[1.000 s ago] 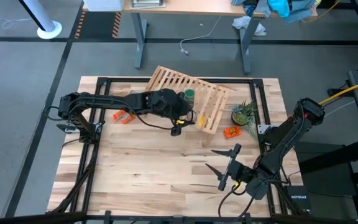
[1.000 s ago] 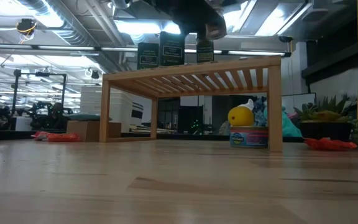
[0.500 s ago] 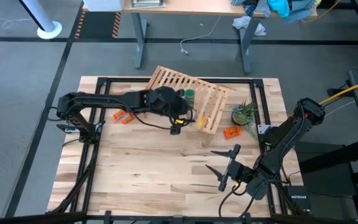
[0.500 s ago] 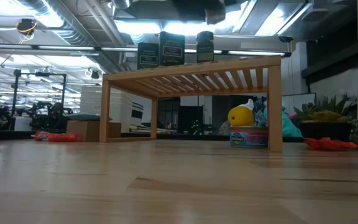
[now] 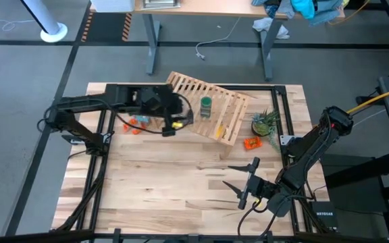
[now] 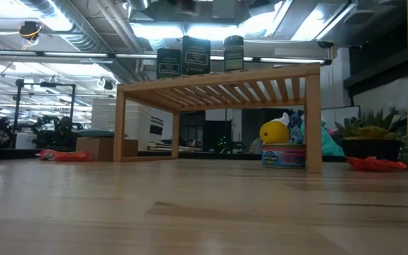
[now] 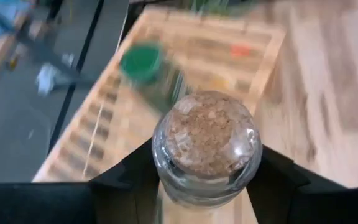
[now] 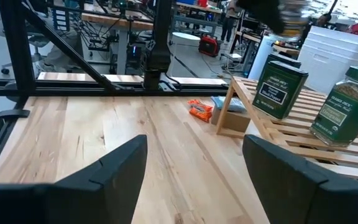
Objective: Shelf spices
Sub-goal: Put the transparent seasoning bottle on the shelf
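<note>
**High view first: three jars on the rack, the fourth in the left jaws**

High view: one light-wood slatted shelf (image 5: 208, 106) lies tilted at the table's far side, with one round green-lidded spice jar (image 5: 206, 106) standing on it. The left gripper (image 5: 175, 123) hovers beside the shelf's left end; the right gripper (image 5: 238, 181) waits near the front edge. Orange pieces (image 5: 138, 123) lie left of the shelf, and a spiky green plant (image 5: 265, 122) and another orange piece (image 5: 252, 143) lie to its right.

Low view: three jars stand in a row on the shelf top, two dark squarish ones (image 6: 195, 55) and the green one.

Left wrist view: the jaws sit half-closed around one clear glass jar of brown spice, seen end-on, above the shelf.

Right wrist view: the jaws stand wide, holding nothing.
</note>
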You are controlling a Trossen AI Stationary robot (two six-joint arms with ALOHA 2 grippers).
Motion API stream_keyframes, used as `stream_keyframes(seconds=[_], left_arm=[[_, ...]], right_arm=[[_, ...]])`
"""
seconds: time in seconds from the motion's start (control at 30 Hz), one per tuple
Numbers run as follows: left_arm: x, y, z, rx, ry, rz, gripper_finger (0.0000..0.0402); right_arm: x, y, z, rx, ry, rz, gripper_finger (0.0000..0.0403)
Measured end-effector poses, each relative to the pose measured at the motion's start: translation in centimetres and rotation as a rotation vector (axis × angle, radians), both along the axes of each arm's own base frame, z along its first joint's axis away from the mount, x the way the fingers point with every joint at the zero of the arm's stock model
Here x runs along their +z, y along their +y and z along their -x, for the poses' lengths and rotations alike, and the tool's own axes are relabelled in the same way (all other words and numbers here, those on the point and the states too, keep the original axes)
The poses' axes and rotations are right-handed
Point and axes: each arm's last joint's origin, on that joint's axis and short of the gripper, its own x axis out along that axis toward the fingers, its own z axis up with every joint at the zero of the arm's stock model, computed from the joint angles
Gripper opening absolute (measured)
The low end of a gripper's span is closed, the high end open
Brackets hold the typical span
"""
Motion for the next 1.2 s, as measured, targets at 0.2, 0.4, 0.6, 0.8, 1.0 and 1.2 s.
stream_keyframes(seconds=[0.2,0.4,0.6,0.8,1.0,1.2], left_arm=[[-0.2,-1.0,3.4,0.103,0.118,0.025,0.0177],[-2.1,-2.1,4.4,0.133,0.162,0.032,0.0177],[-6.2,-2.1,4.1,0.195,0.261,-0.021,0.0177],[-9.3,-1.8,3.9,0.220,0.266,-0.150,0.0177],[-10.4,-1.5,4.4,0.232,0.206,-0.140,0.0177],[-9.8,-1.5,5.6,0.202,0.085,-0.100,0.0177]], right_arm=[[0.0,0.0,0.0,0.002,-0.006,-0.024,0.0270],[0.0,0.0,0.0,0.003,-0.006,-0.025,0.0270],[0.0,0.0,0.0,0.011,-0.002,-0.026,0.0270],[-0.1,0.1,0.0,0.020,0.004,-0.025,0.0270],[-0.1,0.0,0.0,0.020,0.007,-0.022,0.0270],[-0.1,0.1,0.0,0.021,0.007,-0.023,0.0270]])
